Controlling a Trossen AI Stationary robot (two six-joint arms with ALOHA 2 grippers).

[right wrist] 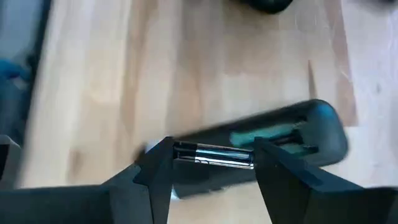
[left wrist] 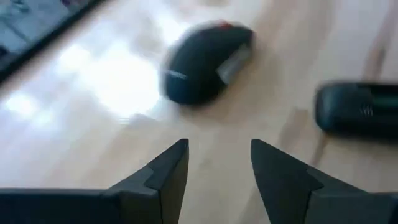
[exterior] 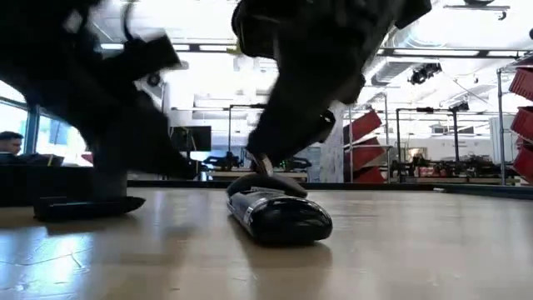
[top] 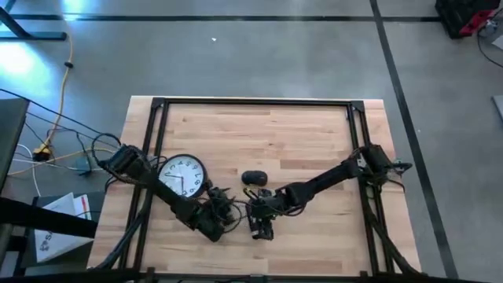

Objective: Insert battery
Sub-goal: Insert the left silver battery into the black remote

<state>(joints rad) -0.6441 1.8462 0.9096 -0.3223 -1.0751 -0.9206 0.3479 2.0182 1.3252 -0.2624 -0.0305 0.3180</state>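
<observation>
One cylindrical metallic battery (right wrist: pixel 213 155) between right fingers (right wrist: pixel 158 168), above black remote (right wrist: pixel 311 127)

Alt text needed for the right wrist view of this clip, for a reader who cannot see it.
The right pincer holds a silver battery crosswise between its two dark fingers, just over a dark remote control lying on the wooden table with its green-lined battery compartment open. Part of a dark computer mouse shows at the table's far side.
</observation>
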